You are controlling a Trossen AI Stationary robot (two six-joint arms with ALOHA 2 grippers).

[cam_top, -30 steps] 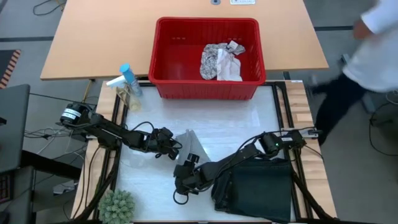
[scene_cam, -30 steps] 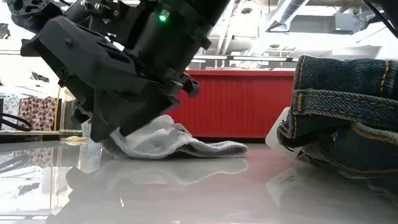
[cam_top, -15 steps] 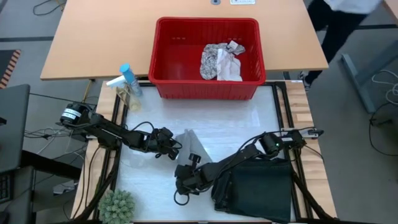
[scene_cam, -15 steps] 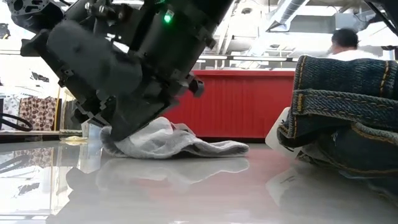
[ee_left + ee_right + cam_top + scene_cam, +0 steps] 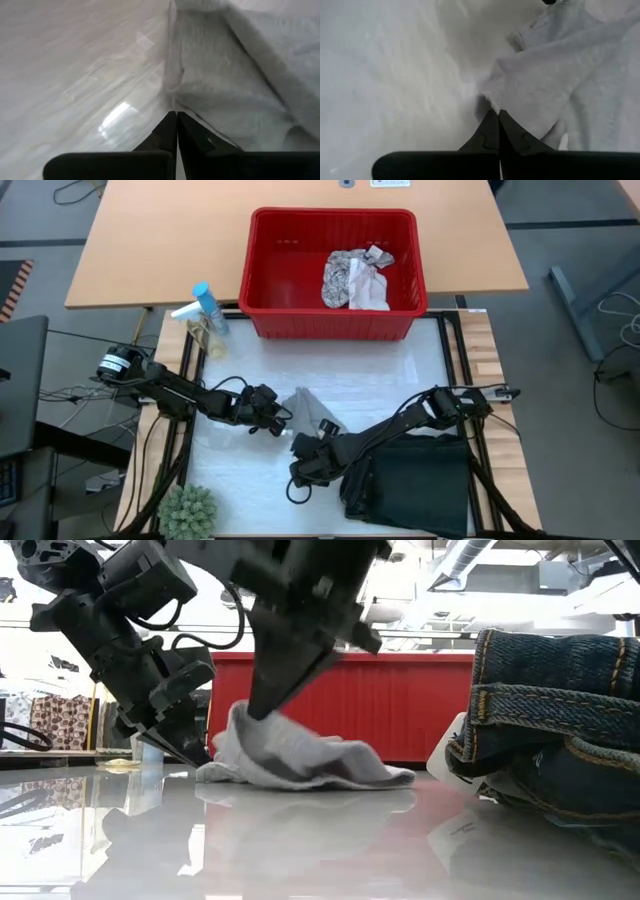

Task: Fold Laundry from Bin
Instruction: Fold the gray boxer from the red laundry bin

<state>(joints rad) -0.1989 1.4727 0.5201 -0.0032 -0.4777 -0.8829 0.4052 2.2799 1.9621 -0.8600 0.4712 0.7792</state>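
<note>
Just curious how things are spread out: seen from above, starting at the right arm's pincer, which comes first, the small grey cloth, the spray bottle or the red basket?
1. Small grey cloth: pinched by the right pincer.
2. Spray bottle: on the table's left side, beside the basket.
3. Red basket: at the far edge.
The bottle and basket are nearly too close to call.

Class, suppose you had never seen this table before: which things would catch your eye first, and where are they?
The red bin at the table's far edge stands out first, with a patterned cloth lying inside it. Next come the two dark arms meeting at mid-table, where the left gripper and the right gripper are both shut on a small whitish cloth. A dark folded garment lies at the near right.
</note>
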